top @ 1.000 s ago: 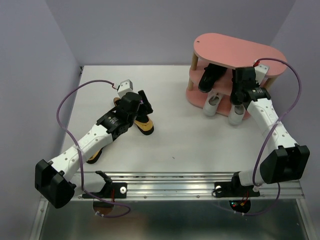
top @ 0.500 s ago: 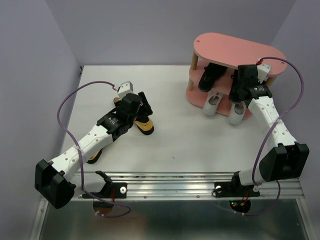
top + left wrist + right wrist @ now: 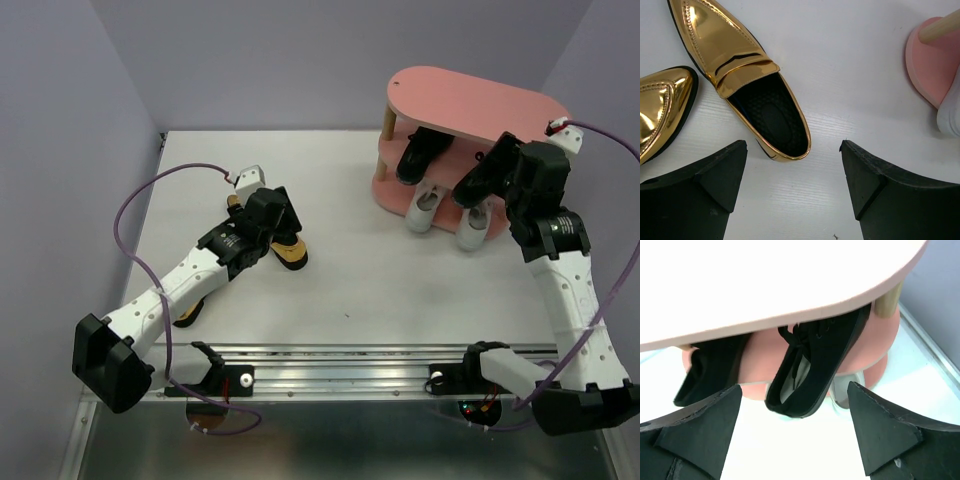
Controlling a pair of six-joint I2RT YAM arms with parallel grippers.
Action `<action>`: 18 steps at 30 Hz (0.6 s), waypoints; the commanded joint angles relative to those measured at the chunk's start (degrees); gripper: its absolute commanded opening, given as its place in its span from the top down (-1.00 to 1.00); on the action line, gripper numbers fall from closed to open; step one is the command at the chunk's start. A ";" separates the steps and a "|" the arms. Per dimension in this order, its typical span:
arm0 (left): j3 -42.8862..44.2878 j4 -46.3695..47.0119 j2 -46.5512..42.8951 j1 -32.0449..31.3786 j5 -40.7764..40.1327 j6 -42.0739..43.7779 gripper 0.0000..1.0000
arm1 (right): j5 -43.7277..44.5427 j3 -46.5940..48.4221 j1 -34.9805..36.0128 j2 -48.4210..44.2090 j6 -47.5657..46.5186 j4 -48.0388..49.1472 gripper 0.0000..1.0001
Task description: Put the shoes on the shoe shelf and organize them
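We see the left end effector (image 3: 792,146) spread wide and pinching nothing. Its two fingers straddle the heel end of one gold shoe (image 3: 740,70), though we cannot tell how high above it they hang. That shoe lies flat on the counter (image 3: 400,280), opening up. Its long axis runs straight away from the fingers, with the heel on the side nearer the shoe shelf (image 3: 470,100) and the toe pointing away from the shelf. The second gold shoe (image 3: 660,110) lies just beside it, on the side farther from the shelf. Both are well apart from the shelf, with open counter between.

The right end effector (image 3: 794,386) is also spread and holds nothing. It sits just in front of the shelf's middle board, facing the black shoes (image 3: 415,155). One of them, a lace-up (image 3: 815,360), juts over the board's edge. The white sneakers (image 3: 428,205) stand on the shelf's bottom board, below the black pair.

We judge that the gold pair is what is left to place, and the top board (image 3: 765,280) shows no shoe on it. The left arm is far nearer the gold shoes, and the right arm nearer the shelf. The coming grasp turns on the heel lying between the left fingers. Closing across the shoe's width there seems to suit, since the long axis runs forward from the end effector, not across it.
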 commanded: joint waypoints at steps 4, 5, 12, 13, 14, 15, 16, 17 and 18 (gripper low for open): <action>1.94 0.17 1.47 0.47 -0.32 0.15 -0.74 | -1.11 0.10 0.15 -0.08 -3.29 1.72 -0.76; 2.12 0.08 1.73 0.38 -0.15 0.15 -0.74 | -1.02 -0.07 0.15 0.36 -3.03 1.72 -0.76; 2.12 -0.71 2.00 0.47 -0.06 0.41 -0.74 | -4.27 -0.16 0.15 5.89 -2.67 0.76 -0.95; 2.21 -0.71 1.83 0.38 -0.14 0.50 -0.74 | -4.36 0.01 0.15 6.42 -2.85 0.67 -0.96; 2.29 -0.71 1.82 0.47 -0.23 0.50 -0.74 | -4.54 0.02 0.15 6.86 -3.11 0.75 -0.96; 2.21 -0.63 1.82 0.47 -0.32 0.50 -0.74 | -4.28 0.10 0.15 7.74 -3.63 0.75 -0.95; 2.21 -0.54 1.82 0.38 -0.23 0.50 -0.74 | -4.19 0.19 0.15 8.18 -3.81 0.67 -0.93; 2.29 -0.45 1.91 0.47 -0.14 0.50 -0.74 | -3.66 0.19 0.15 8.62 -3.99 0.84 -0.88; 2.21 -0.19 2.00 0.38 -0.06 0.42 -0.74 | -3.57 0.19 0.15 8.89 -4.34 0.84 -0.74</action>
